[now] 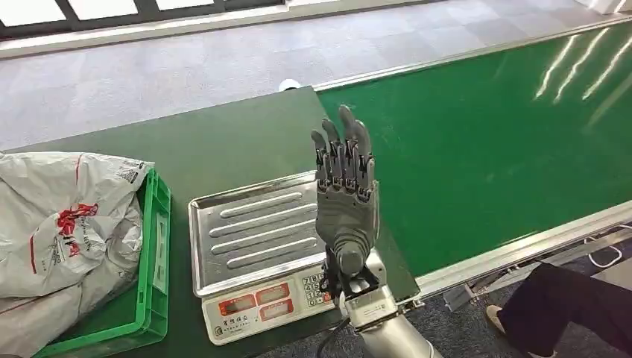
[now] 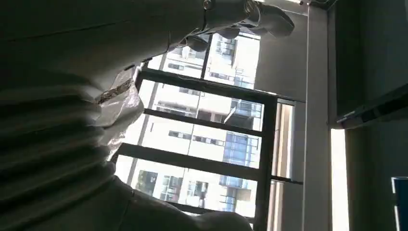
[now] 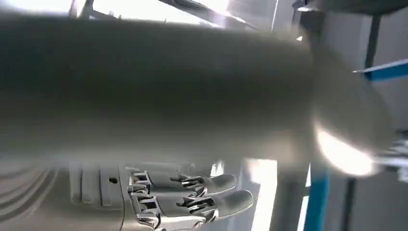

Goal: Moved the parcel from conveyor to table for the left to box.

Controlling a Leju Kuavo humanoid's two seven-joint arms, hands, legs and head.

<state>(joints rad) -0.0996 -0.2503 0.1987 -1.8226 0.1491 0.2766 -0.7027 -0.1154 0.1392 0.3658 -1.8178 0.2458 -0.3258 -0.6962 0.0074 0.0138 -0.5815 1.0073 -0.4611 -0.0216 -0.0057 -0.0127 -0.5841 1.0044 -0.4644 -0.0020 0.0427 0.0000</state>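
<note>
**Green belt on one side, white bags on the other, and the right hand between them**

Green all round here: the long green conveyor belt (image 1: 484,149) runs off on the robot's right and the dark green table (image 1: 209,142) sits to its left. The silver-armed right hand (image 1: 346,186) is raised at the seam between the two. Its fingers (image 3: 211,192) are straight, side by side, and grasping nothing.

The parcels are on the other side. A heap of crumpled white plastic mail bags with red print (image 1: 67,231) fills the green plastic crate (image 1: 153,253) at the table's left end. The ribbed steel tray of the weighing scale (image 1: 253,231) lies between the crate and the raised hand, so the bags are well apart from those fingers. The heap's long side runs along the crate.

I'd judge the left arm the nearer one. From the left wrist, a scrap of crinkled white film (image 2: 118,98) shows against the left hand (image 2: 57,144). I cannot tell whether its fingers hold anything.
</note>
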